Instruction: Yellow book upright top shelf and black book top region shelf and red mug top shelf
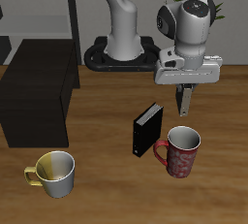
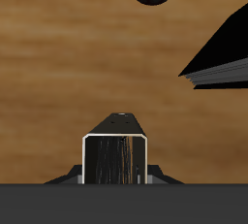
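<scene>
The gripper (image 1: 183, 103) hangs behind the red mug (image 1: 179, 152), holding nothing; whether it is parted or closed cannot be told. The mug stands upright on the counter (image 1: 107, 184), just beside the black book (image 1: 147, 129), well apart from the shelf (image 1: 39, 90). Dark red, speckled, grey inside, it looks rigid, smooth and probably slippery; its rim seems the surest hold.

Black book (image 1: 147, 130) stands upright beside speckled red mug (image 1: 180, 151); black shelf (image 1: 39, 90) well apart.
</scene>
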